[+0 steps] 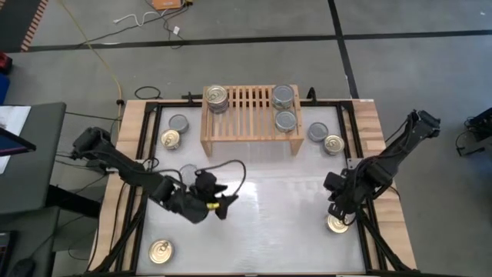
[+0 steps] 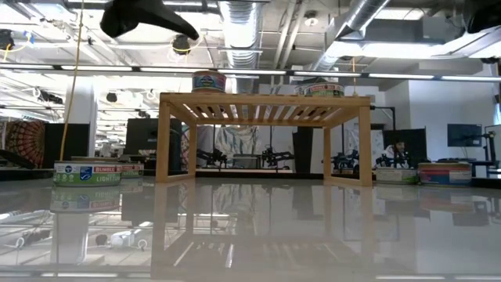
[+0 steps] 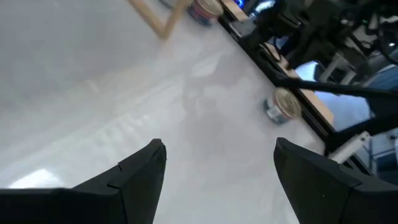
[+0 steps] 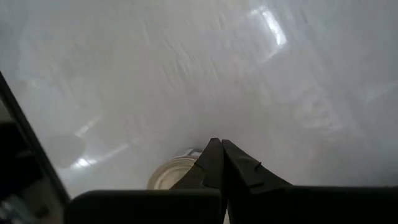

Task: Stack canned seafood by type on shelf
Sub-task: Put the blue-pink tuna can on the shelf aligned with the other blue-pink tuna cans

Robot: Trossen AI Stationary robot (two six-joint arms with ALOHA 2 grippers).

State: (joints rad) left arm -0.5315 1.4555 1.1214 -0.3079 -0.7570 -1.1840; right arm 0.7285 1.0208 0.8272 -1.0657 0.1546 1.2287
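Note:
The light-wood shelf (image 1: 250,115) stands at the table's far middle. On its slats sit a gold-topped stack (image 1: 217,98) at the left end and two silver-topped tins (image 1: 284,96) (image 1: 286,121) at the right end. Loose tins rest on the table to either side of the shelf, a silver one (image 1: 178,123) and a gold one (image 1: 334,144) among them. My left gripper (image 3: 217,152) is open over bare table left of centre, with nothing between its fingers. My right gripper (image 4: 217,152) is shut and points down above a gold-topped tin (image 1: 337,223) near the right edge.
A gold-topped tin (image 1: 160,251) lies at the near left corner. Another tin (image 1: 188,173) is partly hidden behind my left arm. Black frame rails (image 1: 361,231) run along the table's sides. The white middle of the table (image 1: 269,200) is bare.

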